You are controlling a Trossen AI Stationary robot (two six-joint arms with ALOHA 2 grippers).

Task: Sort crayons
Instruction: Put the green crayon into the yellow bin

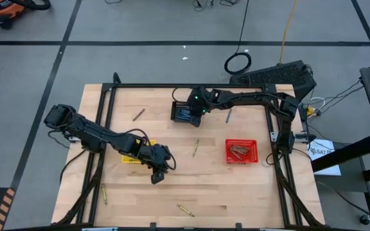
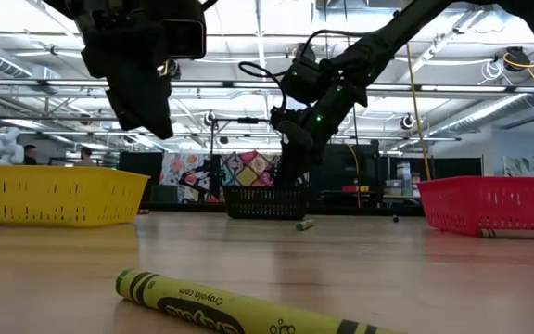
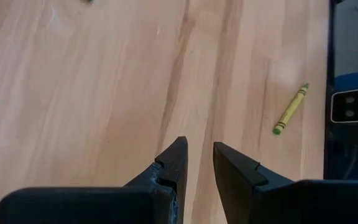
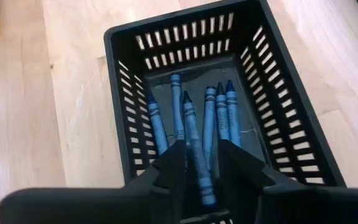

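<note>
Right pincer parted over the black basket, blue crayon between its fingers

The right gripper (image 4: 202, 163) hangs just above the black slotted plastic basket (image 4: 291, 118), its fingers a narrow gap apart with a blue-grey wax crayon (image 4: 197, 158) lying between them, tip among the other blue crayons (image 4: 225, 112) on the basket floor; whether it is still pinched or already loose I cannot tell. If the fingers lift while the stick clings, it could be dragged out over the rim. The left gripper (image 3: 199, 158) hovers over bare wood with a narrow gap, holding nothing; a yellow-olive crayon (image 3: 290, 109) lies off to one side, easily nudged and rolled by a skewed descent. More strays sit on the light wooden table (image 1: 217, 192), between the yellow mesh basket (image 1: 129, 159) and the red mesh basket (image 1: 241, 151)
</note>
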